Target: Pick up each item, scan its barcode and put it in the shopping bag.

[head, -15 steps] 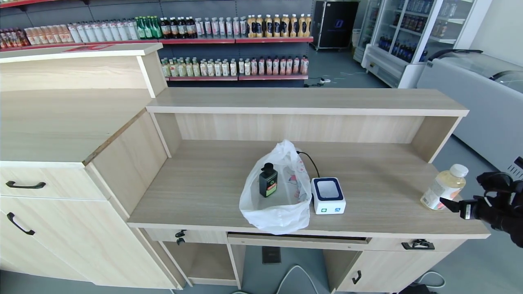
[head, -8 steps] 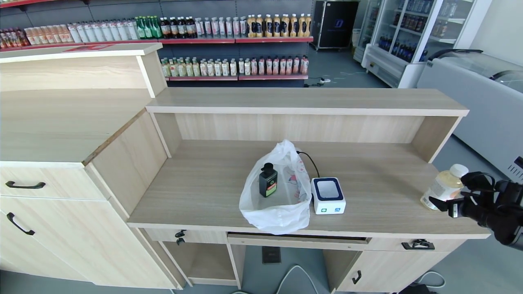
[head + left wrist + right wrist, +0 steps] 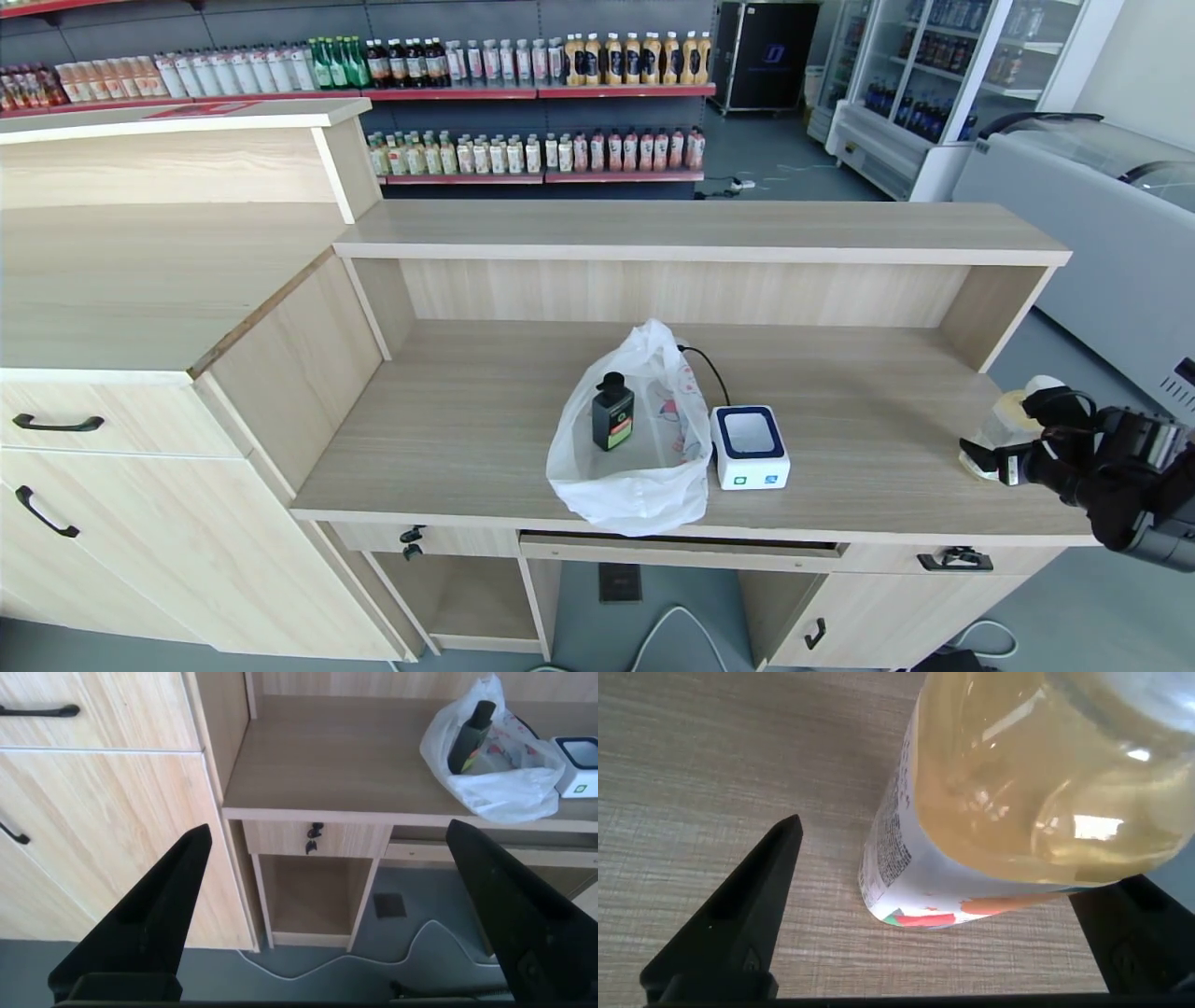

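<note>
Left gripper [image 3: 329, 835] hangs spread, off the counter [image 3: 448, 448], one shopping bag [image 3: 627, 485] mid-counter holds one dark bottle [image 3: 612, 413], one scanner [image 3: 749, 446] just beside it, likely for short transfers, one juice bottle [image 3: 990, 793] upright at the right end, right gripper [image 3: 1006, 437] spread around it, not pinching yet.

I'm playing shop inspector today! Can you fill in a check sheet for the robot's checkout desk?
Surface: wooden counter, level.
Job's things: shopping bag open, black bottle upright inside; scanner beside it; yellow drink bottle standing near the counter's right end.
Clutter: nothing seen.
Grippers: right gripper open, fingers either side of the drink bottle; left gripper open, holding nothing.
Cables: black cable runs from the scanner behind the bag.
Surroundings: drink shelves, fridges.
</note>
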Available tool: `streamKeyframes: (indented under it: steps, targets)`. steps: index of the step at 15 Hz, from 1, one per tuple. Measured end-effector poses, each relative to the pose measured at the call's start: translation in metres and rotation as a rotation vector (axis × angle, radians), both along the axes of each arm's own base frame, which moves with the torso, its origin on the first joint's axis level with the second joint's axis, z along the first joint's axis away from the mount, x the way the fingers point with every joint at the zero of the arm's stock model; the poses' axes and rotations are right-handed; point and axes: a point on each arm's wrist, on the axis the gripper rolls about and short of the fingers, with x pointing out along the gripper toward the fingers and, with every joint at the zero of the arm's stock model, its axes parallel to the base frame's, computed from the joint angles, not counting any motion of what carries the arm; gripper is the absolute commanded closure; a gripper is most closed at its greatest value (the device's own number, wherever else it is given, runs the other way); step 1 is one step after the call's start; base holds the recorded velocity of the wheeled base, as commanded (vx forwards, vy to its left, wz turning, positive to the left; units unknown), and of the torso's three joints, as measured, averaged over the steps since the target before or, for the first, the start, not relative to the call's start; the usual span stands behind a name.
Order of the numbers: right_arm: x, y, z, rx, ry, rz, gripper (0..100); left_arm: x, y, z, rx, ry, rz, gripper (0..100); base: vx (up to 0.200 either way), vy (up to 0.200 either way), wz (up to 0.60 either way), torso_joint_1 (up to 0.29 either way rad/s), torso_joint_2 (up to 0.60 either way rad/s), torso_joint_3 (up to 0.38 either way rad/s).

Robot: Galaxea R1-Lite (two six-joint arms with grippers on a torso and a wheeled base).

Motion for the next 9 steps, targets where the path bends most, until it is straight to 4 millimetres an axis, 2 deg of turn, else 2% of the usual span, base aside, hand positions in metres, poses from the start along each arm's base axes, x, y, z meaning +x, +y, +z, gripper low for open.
streamKeyframes:
  steps: [9]
  targets:
    - [0.026,0.007,-0.004,0.010,-0.046,0.030,0,0.000,0.000,0.000,0.000,0.000,0.000,0,0.000,0.000,0.00,0.000,0.00,0.000]
